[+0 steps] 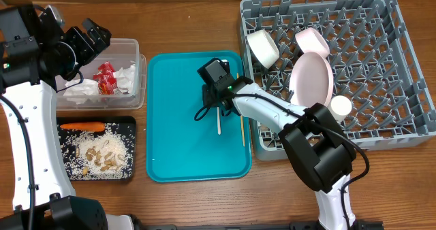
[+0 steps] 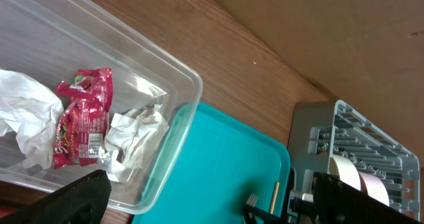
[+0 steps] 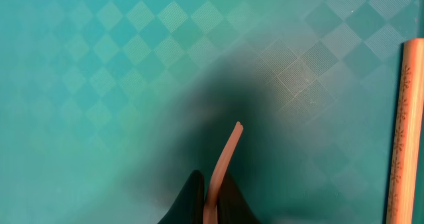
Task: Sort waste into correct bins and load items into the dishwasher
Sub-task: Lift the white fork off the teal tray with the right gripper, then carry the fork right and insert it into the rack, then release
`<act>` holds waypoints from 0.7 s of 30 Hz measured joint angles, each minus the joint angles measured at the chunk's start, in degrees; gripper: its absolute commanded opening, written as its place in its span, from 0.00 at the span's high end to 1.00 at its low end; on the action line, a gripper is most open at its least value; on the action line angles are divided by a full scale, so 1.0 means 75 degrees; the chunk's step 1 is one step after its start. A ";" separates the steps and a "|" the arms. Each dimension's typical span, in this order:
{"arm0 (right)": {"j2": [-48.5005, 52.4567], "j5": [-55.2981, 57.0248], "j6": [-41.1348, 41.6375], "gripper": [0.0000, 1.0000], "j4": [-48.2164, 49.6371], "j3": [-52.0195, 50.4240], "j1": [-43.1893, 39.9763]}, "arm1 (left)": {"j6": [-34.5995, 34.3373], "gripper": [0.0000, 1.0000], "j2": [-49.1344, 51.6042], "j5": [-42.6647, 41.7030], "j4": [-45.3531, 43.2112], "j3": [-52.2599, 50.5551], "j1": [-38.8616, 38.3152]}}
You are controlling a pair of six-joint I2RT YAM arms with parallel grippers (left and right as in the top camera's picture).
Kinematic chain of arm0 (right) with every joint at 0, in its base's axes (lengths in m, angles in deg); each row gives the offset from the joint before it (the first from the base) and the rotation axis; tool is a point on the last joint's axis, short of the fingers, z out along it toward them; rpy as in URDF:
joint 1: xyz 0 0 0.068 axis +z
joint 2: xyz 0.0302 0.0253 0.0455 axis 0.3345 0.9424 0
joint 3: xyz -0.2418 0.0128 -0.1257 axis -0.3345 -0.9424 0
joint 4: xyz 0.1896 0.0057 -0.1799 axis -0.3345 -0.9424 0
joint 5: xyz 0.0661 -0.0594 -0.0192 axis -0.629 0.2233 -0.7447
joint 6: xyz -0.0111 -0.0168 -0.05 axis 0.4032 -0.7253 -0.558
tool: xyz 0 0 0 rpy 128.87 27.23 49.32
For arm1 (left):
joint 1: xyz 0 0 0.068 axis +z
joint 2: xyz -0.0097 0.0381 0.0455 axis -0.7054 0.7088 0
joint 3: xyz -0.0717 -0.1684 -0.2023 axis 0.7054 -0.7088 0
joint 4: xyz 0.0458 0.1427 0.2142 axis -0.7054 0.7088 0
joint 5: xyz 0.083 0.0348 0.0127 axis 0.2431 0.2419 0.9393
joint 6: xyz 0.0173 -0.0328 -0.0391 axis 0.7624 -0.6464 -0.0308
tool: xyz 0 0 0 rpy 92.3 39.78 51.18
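My right gripper (image 1: 216, 99) is low over the teal tray (image 1: 177, 141), shut on the handle of the white plastic fork (image 1: 219, 123). In the right wrist view the thin handle (image 3: 225, 154) is pinched between my dark fingertips (image 3: 212, 204). The wooden stick (image 1: 242, 129) lies on the tray just right of the fork and also shows in the right wrist view (image 3: 401, 131). My left gripper (image 1: 92, 43) is open and empty above the clear tub (image 1: 139, 87), which holds the red wrapper (image 1: 105, 78) and white napkins (image 1: 78, 90). In the left wrist view the wrapper (image 2: 83, 118) and a napkin (image 2: 136, 134) lie in the tub.
The black tray (image 1: 131, 148) at front left holds the carrot (image 1: 82, 126) and rice scraps (image 1: 102, 154). The grey dish rack (image 1: 402, 67) at right holds a white bowl (image 1: 263, 47), a pink bowl (image 1: 311, 41), a pink plate (image 1: 312, 78) and a small white cup (image 1: 340, 106).
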 measured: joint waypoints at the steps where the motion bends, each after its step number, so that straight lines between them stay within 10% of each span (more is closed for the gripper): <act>1: 0.0000 0.0000 0.0000 0.96 -0.0009 0.0000 0.0000 | 0.0000 0.00 0.0000 0.0000 -0.0003 0.0000 0.0000; 21: -0.3048 0.0064 -0.0627 0.96 -0.1915 -0.0044 0.0000 | 0.0000 0.00 0.0000 0.0000 -0.0003 0.0000 0.0000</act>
